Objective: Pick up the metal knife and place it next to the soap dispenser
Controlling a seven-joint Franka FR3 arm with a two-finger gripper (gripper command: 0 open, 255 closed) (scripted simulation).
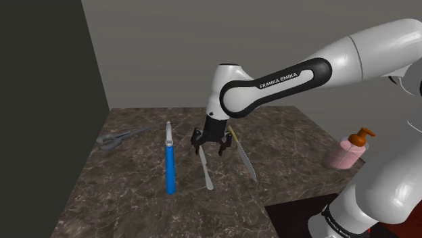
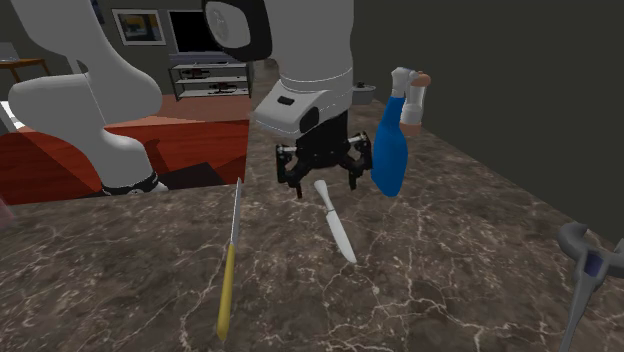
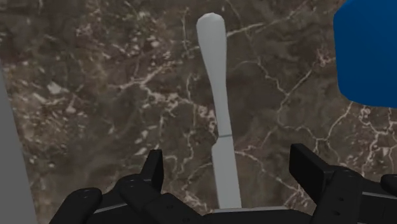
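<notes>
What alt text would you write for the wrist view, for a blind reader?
The open black hand hangs above a grey knife lying on a dark marbled counter, fingers either side, not touching it. A blue thing lies nearby.

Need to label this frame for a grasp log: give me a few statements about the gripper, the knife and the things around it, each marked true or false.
1. The gripper is open, a finger on either side of the grey knife without touching it. True.
2. The grey knife is lifted off the table. False: it lies flat on the marbled top.
3. The soap dispenser is pink with an orange pump. True.
4. The scissors lie beside the soap dispenser. False: they are at the shoulder view's left, beyond the blue spray bottle, while the dispenser stands at that view's right.
</notes>
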